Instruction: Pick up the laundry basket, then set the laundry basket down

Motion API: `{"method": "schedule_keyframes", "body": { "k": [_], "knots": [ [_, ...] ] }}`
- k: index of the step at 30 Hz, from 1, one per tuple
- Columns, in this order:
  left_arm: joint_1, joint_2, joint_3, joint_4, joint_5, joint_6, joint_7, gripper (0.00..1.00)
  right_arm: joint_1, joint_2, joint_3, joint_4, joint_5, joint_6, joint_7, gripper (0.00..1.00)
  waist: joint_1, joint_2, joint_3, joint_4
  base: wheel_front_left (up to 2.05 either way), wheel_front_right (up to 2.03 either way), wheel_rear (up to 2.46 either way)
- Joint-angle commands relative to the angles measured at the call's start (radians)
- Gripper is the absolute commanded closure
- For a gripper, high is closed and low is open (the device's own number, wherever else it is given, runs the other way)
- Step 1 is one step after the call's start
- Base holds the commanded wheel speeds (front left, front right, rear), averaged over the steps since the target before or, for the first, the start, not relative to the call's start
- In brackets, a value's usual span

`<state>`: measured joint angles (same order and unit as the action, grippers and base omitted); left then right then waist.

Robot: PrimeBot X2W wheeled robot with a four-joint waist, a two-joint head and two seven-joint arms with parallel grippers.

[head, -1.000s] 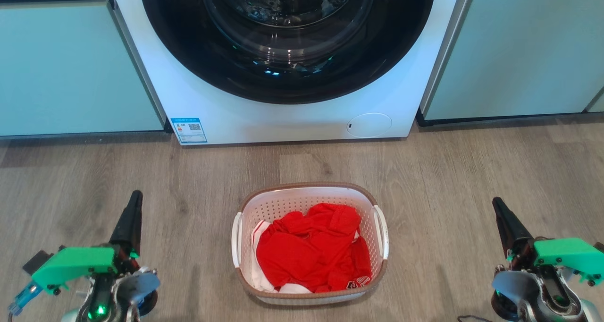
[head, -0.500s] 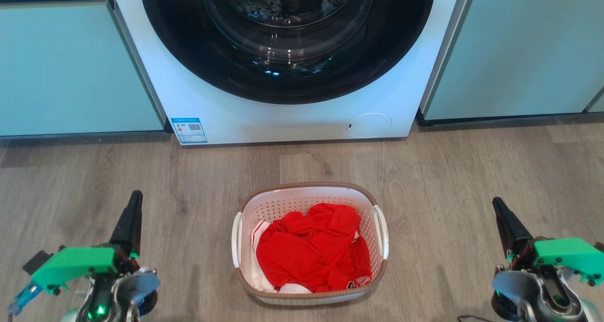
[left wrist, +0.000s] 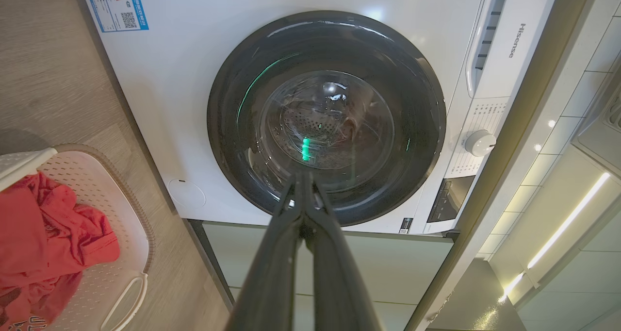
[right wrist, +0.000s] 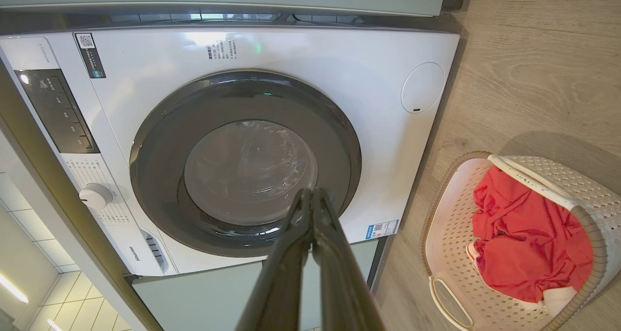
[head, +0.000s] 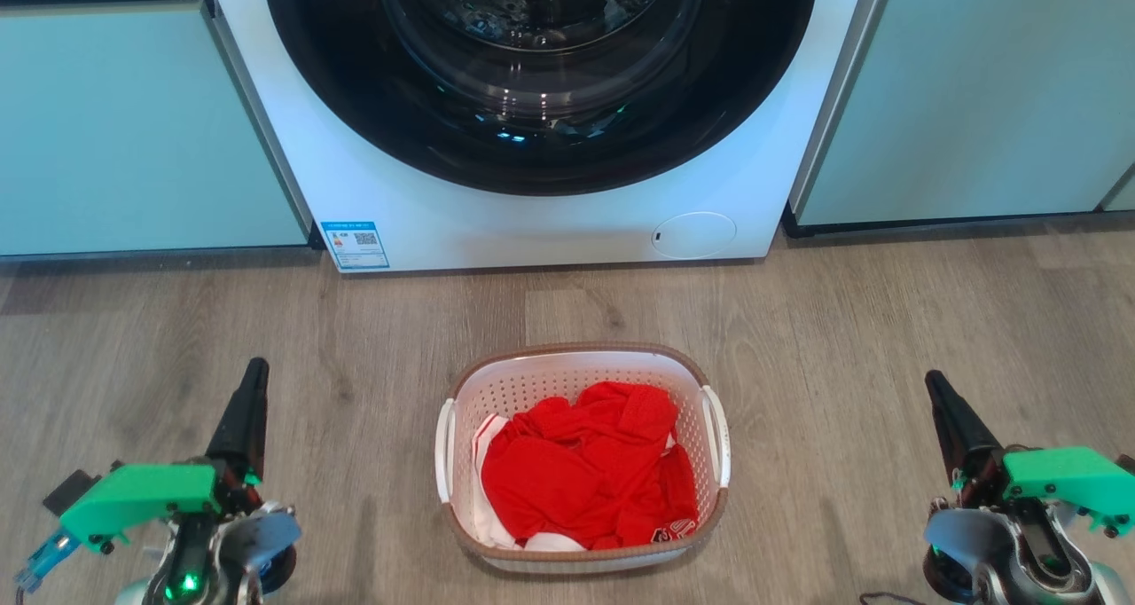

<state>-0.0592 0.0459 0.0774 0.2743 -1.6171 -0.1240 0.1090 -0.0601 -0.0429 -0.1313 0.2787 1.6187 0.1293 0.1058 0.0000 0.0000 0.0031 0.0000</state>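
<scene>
Since both tools sit nearest the camera with their long dark fingers pressed together and nothing between them, neither has hold of anything. The left tool (head: 255, 370) hangs at the lower left and the right tool (head: 935, 383) at the lower right, each well apart from the load.

Between them, the laundry basket (head: 550, 381) stands upright on the wooden floor (head: 842, 321), at about mid-width of the visible floor and well short of its far edge, where the machine meets it. A crumpled red garment (head: 581, 467), with some white cloth under it, lies in the bottom, below the brown rim band. The pick-up has not begun.

Judging by the thin perforated plastic and the small pile of cloth, the basket should be light and fairly stiff. Its walls may flex, though, and look smooth enough to slip out of a pinch. The sensible holds are the two white side loops, the left handle (head: 442, 450) and the right handle (head: 716, 445). Each tool would take one, fingers spread first and then closed on the loop, so the lift is level. A lopsided lift could tip the cloth out.

Beyond a bare strip of floor stands the white washing machine (head: 497, 223), flanked by pale green cabinets (head: 133, 126).
</scene>
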Motion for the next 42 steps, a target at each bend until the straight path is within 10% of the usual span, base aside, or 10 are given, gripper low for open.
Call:
{"method": "schedule_keyframes", "body": {
  "k": [1, 4, 5, 42],
  "knots": [
    [-0.049, 0.004, 0.037, -0.029, 0.009, -0.007, 0.005, 1.0, -0.048, -0.007, 0.016, -0.034, -0.011, 0.001, 0.008, 1.0, 0.0, 0.0, 0.0, 0.0, 0.0, 0.0, 0.0],
    [-0.049, 0.004, 0.037, -0.029, 0.009, -0.007, 0.005, 1.0, -0.048, -0.007, 0.016, -0.034, -0.011, 0.001, 0.008, 1.0, 0.0, 0.0, 0.0, 0.0, 0.0, 0.0, 0.0],
    [0.0, 0.0, 0.0, 0.0, 0.0, 0.0, 0.0, 0.0, 0.0, 0.0, 0.0, 0.0, 0.0, 0.0, 0.0, 0.0, 0.0, 0.0, 0.0, 0.0, 0.0, 0.0, 0.0],
    [0.03, -0.001, -0.066, -0.077, 0.311, 0.049, -0.098, 0.0, 0.017, 0.004, 0.077, -0.036, -0.313, 0.0, -0.098, 0.0, 0.0, 0.0, -0.007, -0.005, 0.0, 0.0, 0.0]
  ]
}}
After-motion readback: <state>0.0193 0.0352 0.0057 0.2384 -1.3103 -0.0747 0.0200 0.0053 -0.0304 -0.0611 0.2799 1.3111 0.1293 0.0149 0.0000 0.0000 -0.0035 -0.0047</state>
